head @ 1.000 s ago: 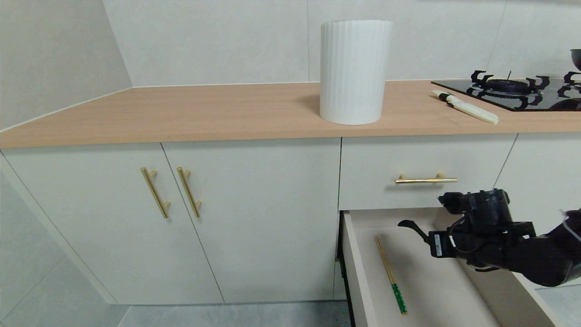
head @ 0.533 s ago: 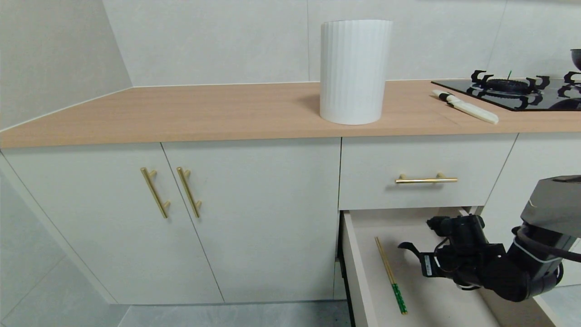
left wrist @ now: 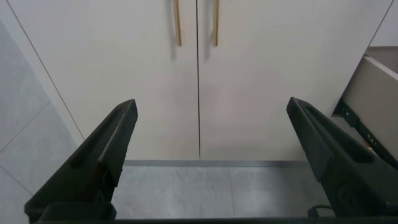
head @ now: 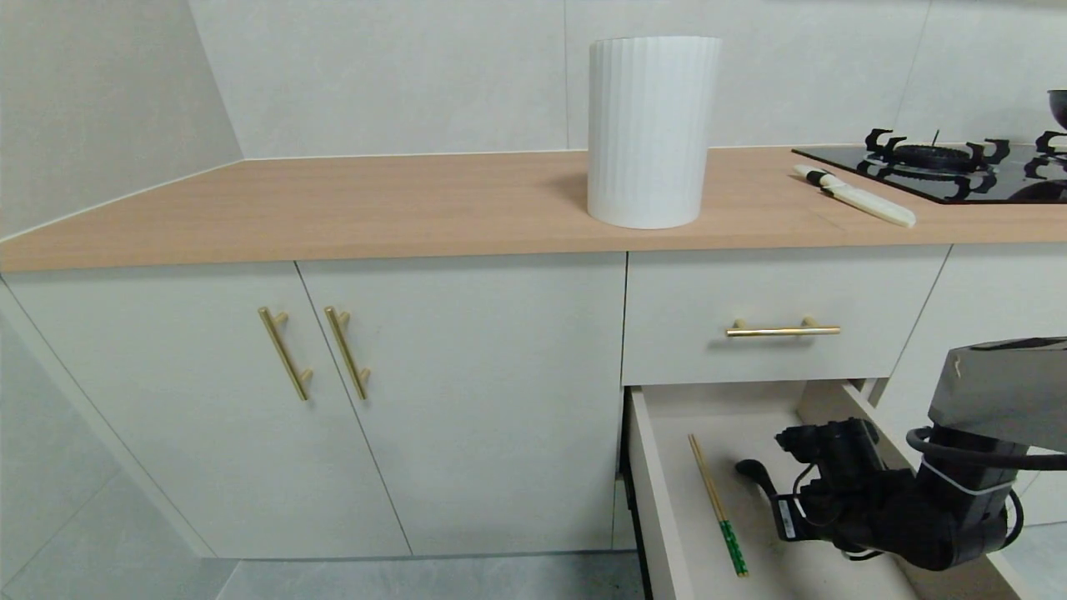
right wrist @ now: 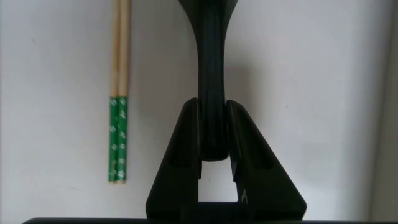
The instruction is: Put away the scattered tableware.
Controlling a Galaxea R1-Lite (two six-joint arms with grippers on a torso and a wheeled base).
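Spoon (head: 748, 471), clamped in the right tool (right wrist: 214, 127), hangs low in the open drawer (head: 655, 500) with chopsticks (head: 717, 504) beside it at nine o'clock, so I think this is the put-down step and the tool must let go next.

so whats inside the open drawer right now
A pair of chopsticks lies on the drawer floor; the right gripper holds a black spoon beside them. The arm covers the drawer's right side.
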